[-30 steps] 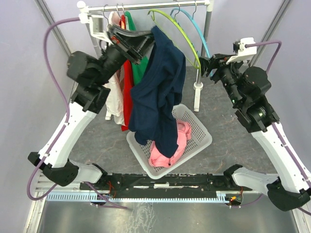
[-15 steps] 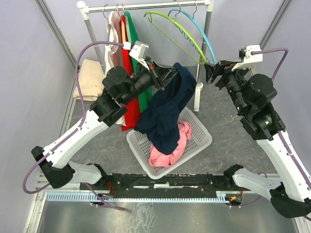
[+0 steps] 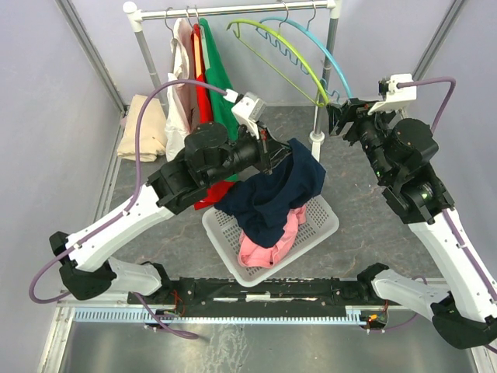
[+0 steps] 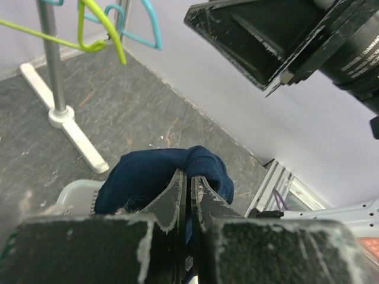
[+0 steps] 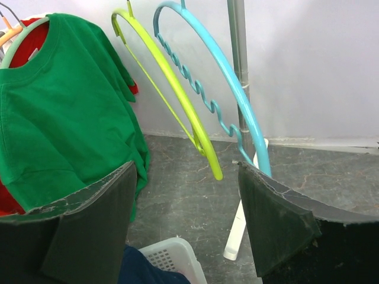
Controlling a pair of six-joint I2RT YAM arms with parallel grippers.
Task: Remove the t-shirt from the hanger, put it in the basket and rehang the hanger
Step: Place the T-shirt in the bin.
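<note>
Two arms: a left gripper [image 3: 278, 154] and a right gripper [image 3: 338, 118] are being pictured below a clothes rail [image 3: 233, 9] at 12 o'clock in the top view.
T-shirt: the navy t-shirt [image 3: 272, 190] is being held clear of the hangers, bunched over the white basket [image 3: 326, 221] at centre, with its folds draping onto a pink garment [image 3: 268, 247] inside.
Main risk: only a thin fold is being pinched. If the arm is swung, the cloth could probably be lost early and dropped across the basket's 3 o'clock rim.
Second risk: the left arm is being worked close to the hanging green shirt [image 3: 221, 78] at 11 o'clock, and a snag is being judged possible.
Left arm pose: the forearm is being stretched from 8 o'clock toward centre, with the wrist aimed at 3 o'clock.
Left tool: its jaws are being pressed together on navy cloth.
Right arm pose: the wrist is being raised at 2 o'clock, pointing toward 10 o'clock.
Right tool: its jaws are being held wide apart, empty, facing the bare lime hanger [image 5: 172, 89] and blue hanger [image 5: 228, 89].
</note>
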